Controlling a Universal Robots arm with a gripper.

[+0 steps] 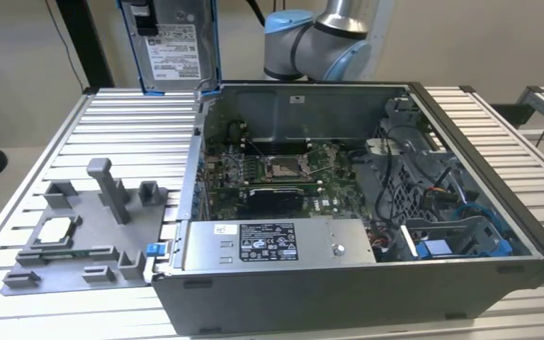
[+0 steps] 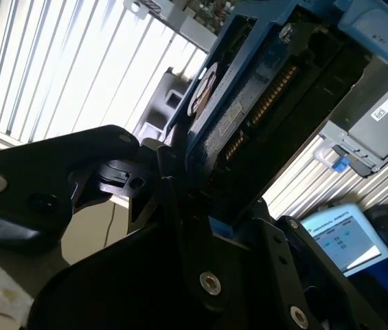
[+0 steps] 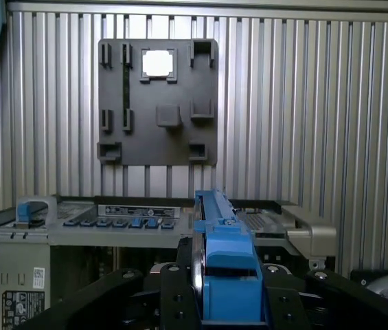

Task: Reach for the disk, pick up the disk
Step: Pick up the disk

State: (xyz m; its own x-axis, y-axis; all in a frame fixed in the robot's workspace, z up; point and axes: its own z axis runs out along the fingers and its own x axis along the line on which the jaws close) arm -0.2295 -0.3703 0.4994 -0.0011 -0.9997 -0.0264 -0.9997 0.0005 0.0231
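Gripper point(image 3: 226, 302) is closed on the disk point(image 1: 173, 44), with black fingers point(image 3: 173, 295) on either side of its upper end and the blue frame pinched between them. The second wrist view shows the same: the jaws are clamped on the disk point(image 2: 248, 103), connector edge and underside showing.

Disk pose, exterior view:
- It stands upright with its long axis vertical. The grabbed end is up, out of the top of the picture, and the free end points down.
- The label face is toward the camera, with blue frame strips down both long edges.
- It sits over the bench point(image 1: 121, 127) at the edge farthest from the camera, just off the far-left corner of the computer case point(image 1: 348, 290).
- I can't tell whether the lower end clears the slats.

In the first wrist view the disk point(image 3: 222, 240) is edge-on, running straight away from the camera toward the case's top rim.

Arm point(image 1: 314, 42) is behind the case's far wall, on the exterior view's right of the disk.

The case is open, with the motherboard point(image 1: 282, 170) and the labelled power supply point(image 1: 267, 244) visible and a blue bracket point(image 1: 461, 241) at the near-right corner of the case. The grey fixture plate point(image 1: 74, 244) lies by the bench's near-left corner, with the square silver chip point(image 1: 57, 228) seated in it, well apart from the disk.
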